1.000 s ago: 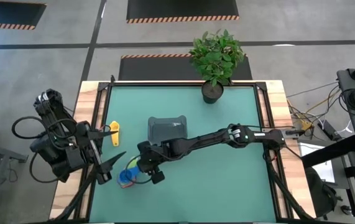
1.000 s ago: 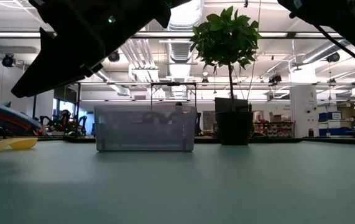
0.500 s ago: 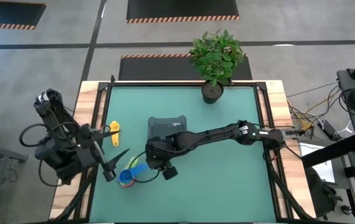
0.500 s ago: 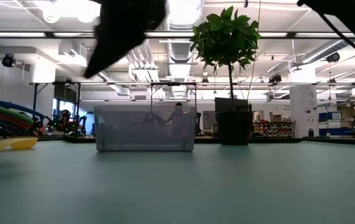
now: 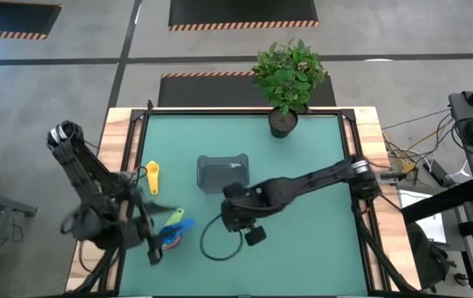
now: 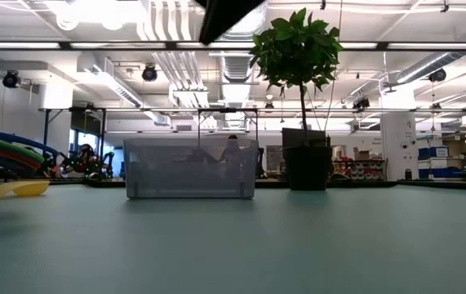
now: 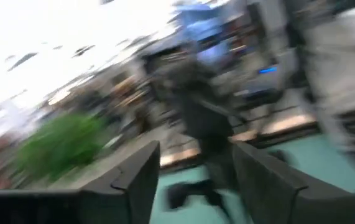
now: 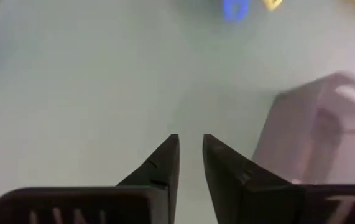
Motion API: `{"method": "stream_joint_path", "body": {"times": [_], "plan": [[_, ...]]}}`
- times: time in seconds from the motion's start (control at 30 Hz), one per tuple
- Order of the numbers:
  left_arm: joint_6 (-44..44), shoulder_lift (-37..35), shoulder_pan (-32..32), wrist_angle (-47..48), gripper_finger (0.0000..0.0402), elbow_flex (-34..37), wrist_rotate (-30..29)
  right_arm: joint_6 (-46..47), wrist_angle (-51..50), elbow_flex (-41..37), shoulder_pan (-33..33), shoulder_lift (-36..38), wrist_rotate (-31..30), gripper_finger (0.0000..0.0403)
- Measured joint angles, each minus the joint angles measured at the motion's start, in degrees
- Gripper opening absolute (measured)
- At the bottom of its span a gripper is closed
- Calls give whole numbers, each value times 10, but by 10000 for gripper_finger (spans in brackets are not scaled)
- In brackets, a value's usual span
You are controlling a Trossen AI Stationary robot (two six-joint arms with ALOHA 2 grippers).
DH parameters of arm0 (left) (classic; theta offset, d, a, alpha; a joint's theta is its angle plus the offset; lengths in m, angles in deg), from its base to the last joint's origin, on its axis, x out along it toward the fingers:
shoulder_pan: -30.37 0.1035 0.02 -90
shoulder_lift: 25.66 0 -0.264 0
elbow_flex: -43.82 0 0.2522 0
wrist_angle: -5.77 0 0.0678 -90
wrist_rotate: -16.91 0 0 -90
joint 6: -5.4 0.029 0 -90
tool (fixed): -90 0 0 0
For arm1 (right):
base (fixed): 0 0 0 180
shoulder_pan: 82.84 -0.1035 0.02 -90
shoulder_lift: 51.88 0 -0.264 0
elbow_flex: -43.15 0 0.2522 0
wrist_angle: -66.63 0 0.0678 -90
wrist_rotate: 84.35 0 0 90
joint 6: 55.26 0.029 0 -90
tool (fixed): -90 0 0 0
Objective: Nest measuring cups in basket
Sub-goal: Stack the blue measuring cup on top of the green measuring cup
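Observation:
A nested stack of measuring cups [image 5: 171,233], blue and red with a lime green handle, sits on the green table near its left front. A single yellow cup [image 5: 152,175] lies farther back. The dark grey basket [image 5: 222,172] stands mid-table, showing nothing inside. My left gripper [image 5: 151,240] hangs open just left of the stack, pointing level, with nothing between its fingers [image 7: 133,183]. My right gripper [image 8: 191,140] hovers above the table right of the stack and in front of the basket [image 8: 320,124], its fingers a narrow gap apart and holding nothing.
A potted plant [image 5: 284,83] stands at the far edge, its black pot [image 6: 306,167] right of the basket [image 6: 190,167]. A black cable loop [image 5: 215,244] hangs under my right arm. Bare green table lies to the right and front.
My right gripper has risen and drawn away from the cup stack toward the table's right. My left gripper has sunk and moved toward the near edge, ending beside the stack. The stack has stayed where it was.

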Motion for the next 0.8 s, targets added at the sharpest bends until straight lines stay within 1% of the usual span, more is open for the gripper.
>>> {"method": "stream_joint_path", "body": {"times": [0.07, 0.13, 0.2, 0.27, 0.37, 0.43, 0.57, 0.67, 0.73, 0.8], "plan": [[-35, 3, 10, 29, 168, 10, 68, -3, 62, -56, -7, 39, -6, 43], [-82, 3, 24, 62, 149, 13, 104, -6, 129, -113, -12, 75, -6, 35], [-133, 2, 43, 118, 129, 13, 143, -11, 197, -171, -15, 110, -6, 29], [-180, 2, 63, 173, 108, 13, 211, -18, 265, -225, -16, 143, -6, 27], [-244, 2, 96, 229, 74, 14, 312, -29, 368, -299, -16, 185, -12, 26], [-287, 2, 116, 266, 50, 14, 345, -36, 420, -340, -16, 209, -28, 26], [-374, 2, 154, 368, 8, 13, 379, -40, 498, -407, -16, 248, -61, 26], [-463, 5, 190, 456, 4, 13, 428, -45, 547, -442, -15, 272, -68, 26], [-507, 14, 212, 492, 2, 13, 455, -46, 567, -460, -16, 284, -68, 26], [-532, 29, 228, 514, 1, 13, 493, -47, 584, -475, -16, 290, -67, 26]]}}
